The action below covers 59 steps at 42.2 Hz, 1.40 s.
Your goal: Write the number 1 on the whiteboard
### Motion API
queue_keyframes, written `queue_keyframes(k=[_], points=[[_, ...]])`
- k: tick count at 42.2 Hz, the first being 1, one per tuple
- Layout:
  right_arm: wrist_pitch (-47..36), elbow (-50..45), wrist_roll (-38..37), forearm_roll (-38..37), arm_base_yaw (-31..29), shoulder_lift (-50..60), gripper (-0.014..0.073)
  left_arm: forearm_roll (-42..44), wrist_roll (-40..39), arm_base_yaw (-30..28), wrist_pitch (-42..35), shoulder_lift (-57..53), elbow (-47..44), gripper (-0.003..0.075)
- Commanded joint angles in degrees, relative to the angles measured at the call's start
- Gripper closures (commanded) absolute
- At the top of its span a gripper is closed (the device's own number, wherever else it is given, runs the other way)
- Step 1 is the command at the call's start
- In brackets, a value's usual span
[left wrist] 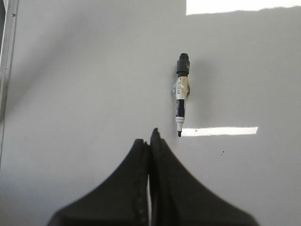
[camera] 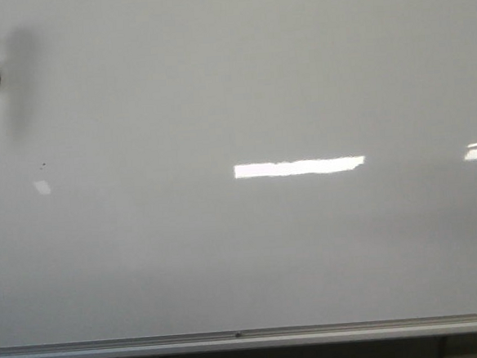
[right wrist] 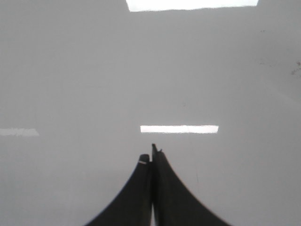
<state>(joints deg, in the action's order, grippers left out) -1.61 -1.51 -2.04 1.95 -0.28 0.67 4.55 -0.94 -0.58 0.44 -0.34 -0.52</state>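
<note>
Marker [left wrist: 181, 96] lies uncapped on the whiteboard [camera: 244, 252], upper left of front view; no number 1 visible. Judged light, stiff, slick barrel; grip mid-body. Left gripper [left wrist: 150, 141] and right gripper [right wrist: 151, 157]: fingers together, empty.

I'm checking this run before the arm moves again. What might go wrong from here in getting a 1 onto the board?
1. The marker lies uncapped on the whiteboard; a clumsy pickup may drag its tip and leave a stray mark.
2. The left gripper is shut and holds nothing, so it must open first or it may just push the marker.
3. Bright glare strips could hide a thin stroke.
</note>
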Motion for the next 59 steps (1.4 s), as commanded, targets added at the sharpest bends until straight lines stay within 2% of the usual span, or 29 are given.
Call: queue_keyframes(k=[1, 18, 27, 50, 59], points=[[-4.83, 1.23, 0.09, -0.72, -0.42, 0.92, 0.0689, -0.07, -0.53, 0.00, -4.90, -1.00, -1.25, 0.0741], [-4.83, 1.23, 0.09, -0.72, -0.42, 0.92, 0.0689, -0.07, -0.53, 0.00, -4.90, -1.00, -1.25, 0.0741], [-4.83, 1.23, 0.09, -0.72, -0.42, 0.92, 0.0689, -0.07, -0.53, 2.68, -4.90, -1.00, -1.25, 0.0741], [-4.87, 1.23, 0.09, -0.72, -0.42, 0.92, 0.0689, -0.07, -0.53, 2.72, -4.90, -1.00, -1.25, 0.0741], [-2.73, 4.74, 0.09, -0.72, -0.42, 0.92, 0.0689, -1.47, -0.64, 2.72, -8.98, -1.00, 0.63, 0.0741]])
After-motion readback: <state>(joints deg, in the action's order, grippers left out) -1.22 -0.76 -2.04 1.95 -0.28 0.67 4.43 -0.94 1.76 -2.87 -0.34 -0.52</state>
